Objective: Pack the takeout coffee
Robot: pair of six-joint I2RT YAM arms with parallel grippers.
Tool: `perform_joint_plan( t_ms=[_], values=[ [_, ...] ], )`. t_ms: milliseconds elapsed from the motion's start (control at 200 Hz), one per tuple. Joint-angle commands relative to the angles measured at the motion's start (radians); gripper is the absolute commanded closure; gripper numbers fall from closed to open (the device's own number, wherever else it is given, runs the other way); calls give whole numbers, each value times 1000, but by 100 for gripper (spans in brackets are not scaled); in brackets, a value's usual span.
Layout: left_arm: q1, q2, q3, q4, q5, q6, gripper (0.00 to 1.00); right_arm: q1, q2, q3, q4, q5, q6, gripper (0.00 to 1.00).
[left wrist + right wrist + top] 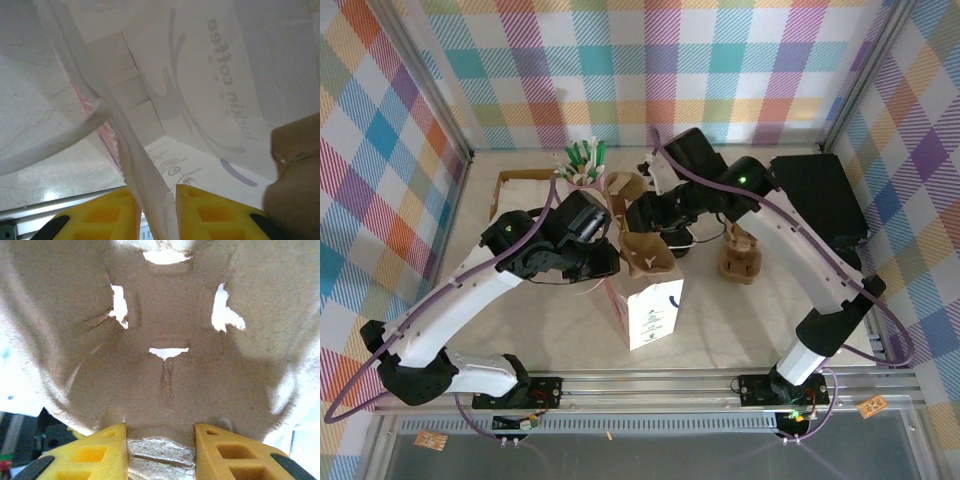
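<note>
Your left tool (156, 202) is pinching one wall of the white paper bag (655, 305), which is standing upright on the bench (550, 325). Your right tool (160, 440) is clenching the rim of a brown pulp cup carrier (648, 255), and that carrier is hanging at the bag's mouth. A second carrier (740, 262) is sitting on the bench well to the right. Both arms are covering the middle of the bench, so you cannot tell where the takeout coffee is standing.
</note>
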Motion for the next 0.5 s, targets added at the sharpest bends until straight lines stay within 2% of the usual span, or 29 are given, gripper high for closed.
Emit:
perform_joint_plan(
  t_ms=[0,225,495],
  values=[
    [14,-44,-26,44,-24,-23,76,27,17,43,-63,65,-66,65],
    [14,-54,-39,85,-13,-23,75,74,50,97,-75,135,-71,65],
    [19,-76,-56,83,-43,-30,73,118,35,54,-42,203,-68,65]
  ],
)
